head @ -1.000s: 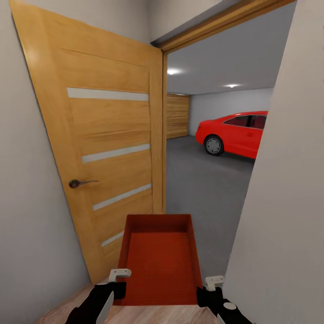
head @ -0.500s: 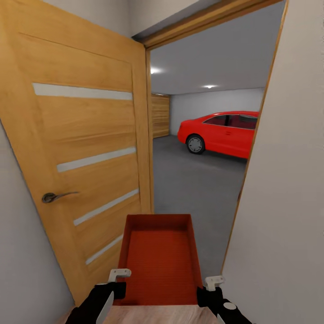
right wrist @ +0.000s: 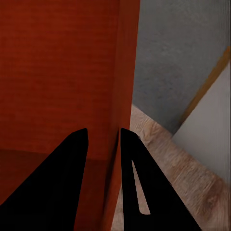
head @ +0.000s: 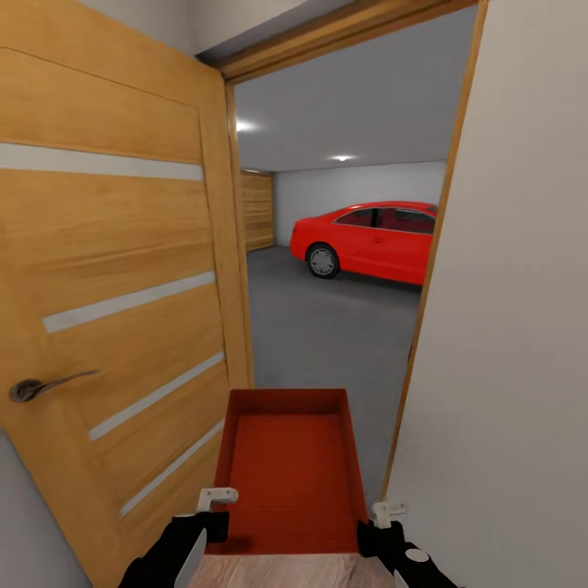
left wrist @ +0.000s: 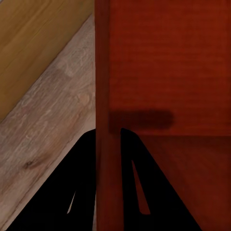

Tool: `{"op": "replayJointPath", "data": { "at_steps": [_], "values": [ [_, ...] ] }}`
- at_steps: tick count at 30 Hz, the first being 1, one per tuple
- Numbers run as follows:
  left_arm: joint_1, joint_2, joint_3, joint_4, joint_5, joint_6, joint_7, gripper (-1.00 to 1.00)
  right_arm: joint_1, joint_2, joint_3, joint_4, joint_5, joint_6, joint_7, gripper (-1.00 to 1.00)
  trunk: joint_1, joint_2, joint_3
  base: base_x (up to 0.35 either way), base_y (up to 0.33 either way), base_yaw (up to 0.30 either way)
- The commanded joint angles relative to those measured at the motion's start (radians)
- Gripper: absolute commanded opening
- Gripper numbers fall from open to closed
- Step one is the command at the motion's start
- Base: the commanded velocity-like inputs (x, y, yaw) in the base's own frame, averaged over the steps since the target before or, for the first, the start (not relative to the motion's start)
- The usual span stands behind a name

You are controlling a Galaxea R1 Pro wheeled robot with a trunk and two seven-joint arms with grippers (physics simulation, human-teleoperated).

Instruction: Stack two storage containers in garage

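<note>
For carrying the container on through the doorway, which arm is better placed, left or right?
Neither alone. The left tool clamps one side wall of the storage container and the right tool clamps the opposite wall. It probably takes both arms, held as they are, to pass between the door and the wall.

The head camera looks forward and down over both arms, through an open doorway into the garage (head: 343, 327). Each wrist camera sits very close to one side wall of the storage container (head: 290, 474), looking along its fingers. All three views share that box.
</note>
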Motion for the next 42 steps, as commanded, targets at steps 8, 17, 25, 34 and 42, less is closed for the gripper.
{"op": "replayJointPath", "data": {
  "at_steps": [8,17,25,34,42],
  "values": [
    [-0.001,-0.001,0.033,-0.002,-0.021,0.008,0.006,-1.00,0.001,-0.001,0.045,-0.001,0.008,-0.004,0.004,-1.00,0.000,-0.001,0.000,0.102,0.121,-0.279],
    [-0.001,-0.001,0.033,-0.002,-0.021,0.008,0.006,-1.00,0.001,-0.001,0.045,-0.001,0.008,-0.004,0.004,-1.00,0.000,-0.001,0.000,0.186,0.222,-0.279],
    [-0.001,0.000,0.033,-0.002,-0.021,0.008,0.006,-1.00,0.001,0.000,0.045,-0.001,0.008,-0.004,0.004,-1.00,0.000,-0.001,0.000,0.038,0.262,-0.273],
    [-0.001,0.000,0.033,-0.002,-0.021,0.008,0.006,-1.00,0.001,-0.001,0.045,-0.001,0.009,-0.004,0.004,-1.00,0.000,-0.001,0.000,0.060,0.272,-0.019],
    [-0.001,0.000,0.033,-0.002,-0.021,0.008,0.006,-1.00,0.001,-0.001,0.045,-0.001,0.009,-0.004,0.004,-1.00,0.000,-0.001,0.000,0.128,0.256,-0.002]
  ]
}}
